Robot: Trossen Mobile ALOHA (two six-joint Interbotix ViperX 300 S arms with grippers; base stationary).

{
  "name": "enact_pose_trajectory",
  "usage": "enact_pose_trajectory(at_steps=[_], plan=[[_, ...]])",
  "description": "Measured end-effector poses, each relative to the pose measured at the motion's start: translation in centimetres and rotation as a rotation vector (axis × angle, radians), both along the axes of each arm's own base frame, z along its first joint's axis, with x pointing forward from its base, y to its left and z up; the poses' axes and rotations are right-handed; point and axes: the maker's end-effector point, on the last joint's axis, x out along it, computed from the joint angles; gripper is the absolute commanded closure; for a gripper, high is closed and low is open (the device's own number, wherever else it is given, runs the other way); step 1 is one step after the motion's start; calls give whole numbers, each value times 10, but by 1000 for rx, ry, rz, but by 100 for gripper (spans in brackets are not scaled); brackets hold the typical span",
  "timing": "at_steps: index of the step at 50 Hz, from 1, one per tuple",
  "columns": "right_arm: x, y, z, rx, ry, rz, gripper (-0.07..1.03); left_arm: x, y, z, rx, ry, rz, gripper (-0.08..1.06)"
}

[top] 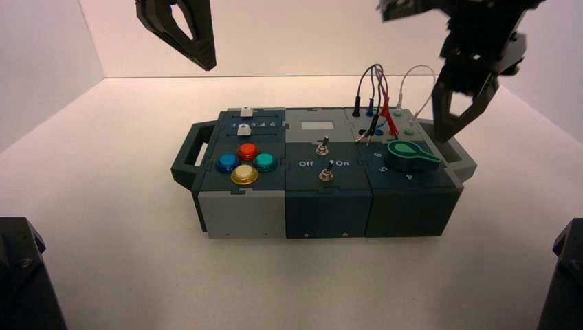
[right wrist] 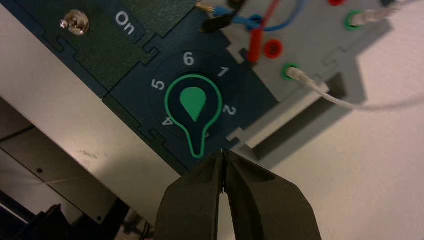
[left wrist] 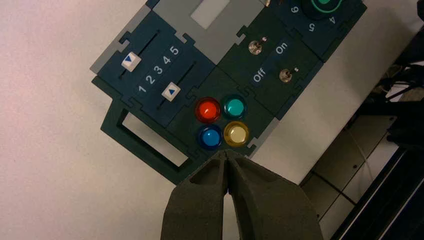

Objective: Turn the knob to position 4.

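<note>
The green teardrop knob sits on the dark teal dial at the box's right end. In the right wrist view its tip lies between the digits 4 and 2 and covers the mark there. The digit 4 also shows in the high view. My right gripper is shut and empty. It hangs above the box's right end, just off the knob's tip. My left gripper is shut and empty, raised high above the box's left side.
Red, blue, black and white wires plug into the grey panel behind the knob. Two metal toggle switches stand mid-box. Several coloured buttons and two sliders are on the left. A handle sticks out on the left end.
</note>
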Motion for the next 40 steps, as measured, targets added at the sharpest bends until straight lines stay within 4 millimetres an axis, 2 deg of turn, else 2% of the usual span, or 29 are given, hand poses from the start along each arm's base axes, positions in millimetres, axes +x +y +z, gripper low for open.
enact_pose_trajectory(at_steps=[24, 40], plan=[[-3, 1, -10, -27, 34, 20, 99, -2, 1, 5, 2, -24, -53, 101], [-12, 7, -20, -55, 76, 67, 98, -6, 1, 6, 19, -2, -82, 101]])
